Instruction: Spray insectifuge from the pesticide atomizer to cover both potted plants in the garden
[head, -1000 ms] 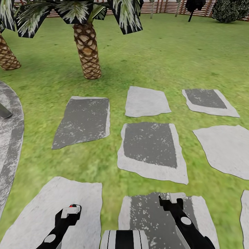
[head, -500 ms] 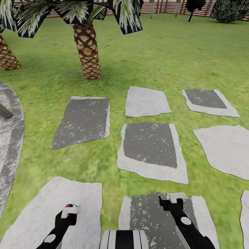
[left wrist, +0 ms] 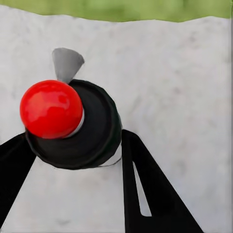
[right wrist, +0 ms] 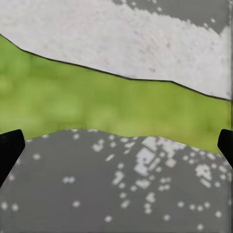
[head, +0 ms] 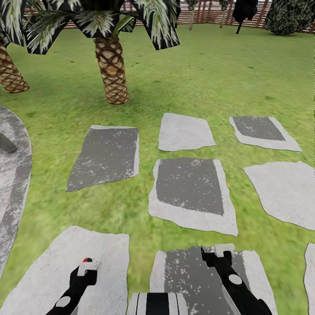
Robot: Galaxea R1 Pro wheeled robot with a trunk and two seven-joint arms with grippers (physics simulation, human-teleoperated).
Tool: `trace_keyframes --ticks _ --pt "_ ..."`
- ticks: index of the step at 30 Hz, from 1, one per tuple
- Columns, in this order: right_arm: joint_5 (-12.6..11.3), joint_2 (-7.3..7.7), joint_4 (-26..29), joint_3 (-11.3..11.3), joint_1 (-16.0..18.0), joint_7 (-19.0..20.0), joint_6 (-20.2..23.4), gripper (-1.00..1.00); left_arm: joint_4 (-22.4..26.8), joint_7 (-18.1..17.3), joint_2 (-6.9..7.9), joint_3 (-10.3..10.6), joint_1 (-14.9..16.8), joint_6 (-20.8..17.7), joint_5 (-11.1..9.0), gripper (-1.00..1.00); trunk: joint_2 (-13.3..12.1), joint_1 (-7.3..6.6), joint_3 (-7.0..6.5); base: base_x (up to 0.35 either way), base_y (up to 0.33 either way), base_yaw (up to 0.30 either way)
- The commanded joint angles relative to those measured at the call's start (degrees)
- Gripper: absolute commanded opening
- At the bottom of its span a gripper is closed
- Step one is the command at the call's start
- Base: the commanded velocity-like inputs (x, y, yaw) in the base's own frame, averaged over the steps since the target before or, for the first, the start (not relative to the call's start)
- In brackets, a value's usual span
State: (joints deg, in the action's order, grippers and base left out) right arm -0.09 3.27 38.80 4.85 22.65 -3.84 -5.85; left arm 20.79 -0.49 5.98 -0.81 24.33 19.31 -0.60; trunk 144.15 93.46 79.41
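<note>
Where pale and dark grey stepping stones (head: 189, 192) break up the green lawn (head: 210, 74), a palm trunk (head: 112, 70) ahead and a slatted fence (head: 192, 13) beyond. Left gripper (left wrist: 73, 150) clamped on the pesticide atomizer (left wrist: 77, 131), seen end-on: dark round body, red knob, grey spout, over a pale slab. Right gripper (right wrist: 116, 145) spread wide, holding nothing, above grass and speckled stone.
</note>
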Motion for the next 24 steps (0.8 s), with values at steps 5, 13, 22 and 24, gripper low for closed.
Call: trace_keyframes --ticks 5,13,22,24 --pt "0.08 0.03 0.3 0.37 0.03 -0.36 -0.13 1.0 -0.04 0.05 -0.01 -0.1 0.02 0.12 0.0 -1.0 -0.06 -0.14 -1.08 0.0 0.0 0.0" --pt "-0.02 -0.4 0.28 0.33 0.03 -0.21 -0.2 1.0 0.46 0.05 0.06 -0.12 0.02 -0.02 0.07 -1.0 -0.16 -0.34 -2.85 0.0 0.0 0.0" --pt "0.19 -0.1 0.9 0.25 0.01 -0.41 -0.64 1.0 0.09 0.05 0.02 -0.15 0.02 -0.04 0.06 -1.0 -0.28 -0.57 -4.85 0.0 0.0 0.0" --pt "0.18 -0.22 1.11 0.28 -0.01 -0.44 -0.95 1.0 0.3 0.05 -0.09 -0.1 0.02 -0.03 0.0 -1.0 -0.31 -0.63 -5.29 0.0 0.0 0.0"
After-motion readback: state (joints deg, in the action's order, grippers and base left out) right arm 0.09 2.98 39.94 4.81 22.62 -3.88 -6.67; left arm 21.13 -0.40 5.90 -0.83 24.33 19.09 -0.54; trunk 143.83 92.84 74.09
